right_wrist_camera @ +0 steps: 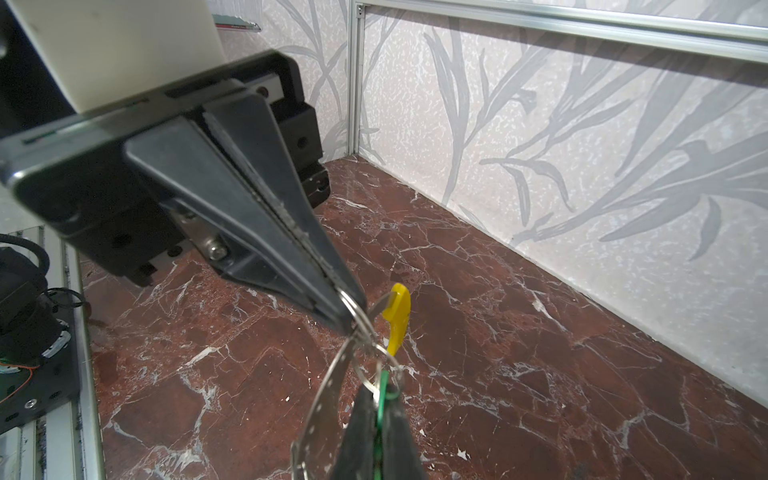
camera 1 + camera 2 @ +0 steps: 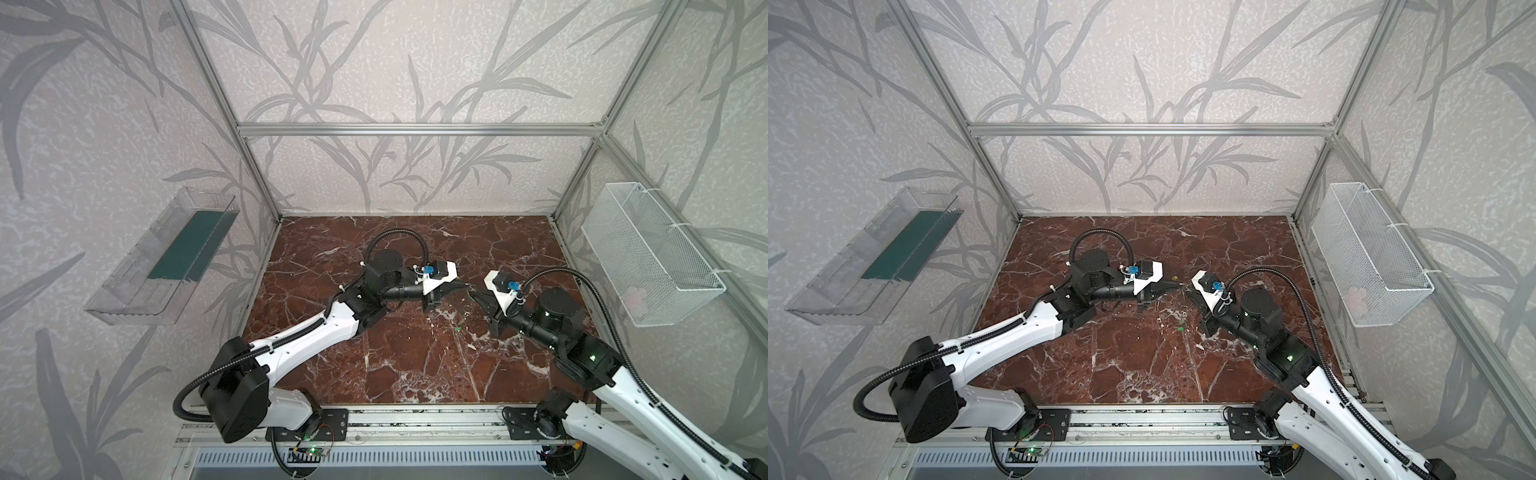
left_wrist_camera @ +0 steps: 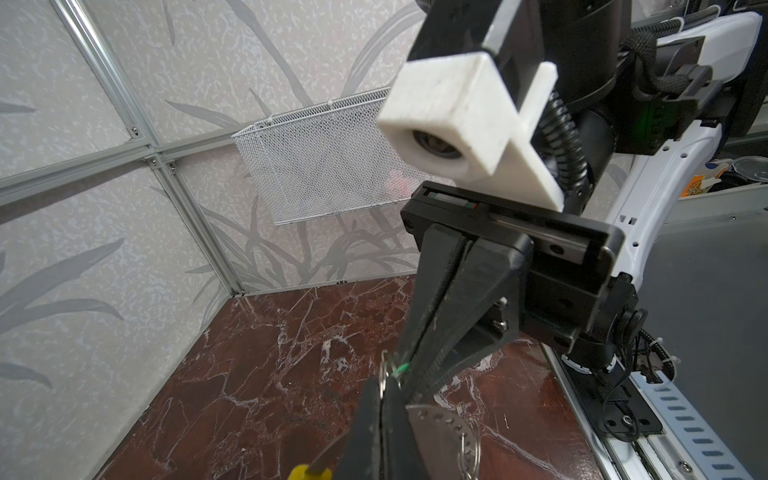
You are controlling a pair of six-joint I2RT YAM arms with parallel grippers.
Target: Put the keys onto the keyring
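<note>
- We see the left arm [image 2: 311, 332]. Its jaws are pressed together on the grey keyring [image 1: 328, 395], close to the yellow sleeve [image 1: 398, 316].
- We see the right arm [image 2: 631, 399]. Its jaws are pinching the green tag of one key [image 1: 380, 415].
- The key and the keyring are right beside each other, up above the tabletop [image 2: 415, 374], where the two arms meet.
- A second bit of green [image 2: 1179, 329] shows lower down. We cannot tell what it is.
</note>
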